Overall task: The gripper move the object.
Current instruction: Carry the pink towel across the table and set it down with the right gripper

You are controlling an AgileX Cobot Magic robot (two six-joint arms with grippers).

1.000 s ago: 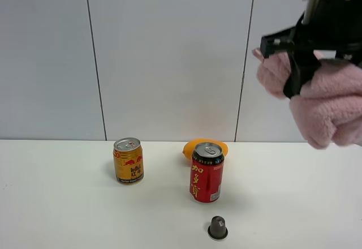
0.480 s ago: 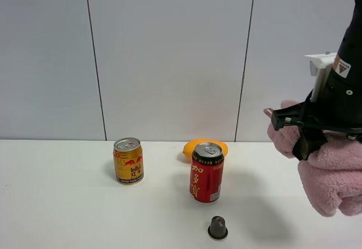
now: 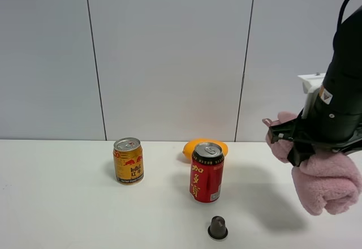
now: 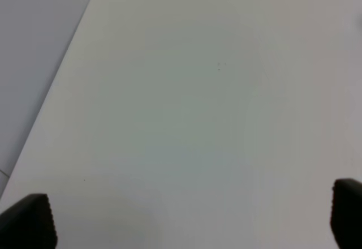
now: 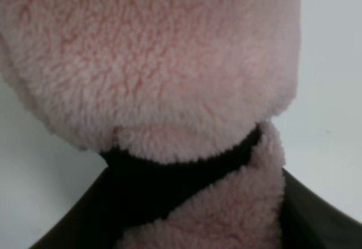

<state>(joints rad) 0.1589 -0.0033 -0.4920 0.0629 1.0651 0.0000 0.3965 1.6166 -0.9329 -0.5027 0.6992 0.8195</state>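
- You have one pink rolled towel (image 3: pixel 327 182) in play. It is at the far right of the high view, over the right part of the white table (image 3: pixel 62 215), well apart from the cans.
- Your right gripper (image 3: pixel 295 147) is clamped around the towel's middle. The wrist view shows the black fingers pinching the roll, one from either side.
- The towel's thicker end hangs down and out to the right. Whether it touches the table cannot be told, but its shadow lies on the surface just to its left.
- Your left gripper (image 4: pixel 186 222) has its two fingertips spread wide, holding nothing, above bare tabletop.
- You can count two cans, both upright: one gold can (image 3: pixel 128 161) left of centre and one red can (image 3: pixel 206 172) near the middle, standing apart from each other.
- One orange rounded item (image 3: pixel 193 146) sits just behind the red can, partly hidden by it. You cannot tell what it is.
- One small dark capsule (image 3: pixel 218 227) stands in front of the red can, near the table's front edge.
- Nothing lies between the towel and the red can.
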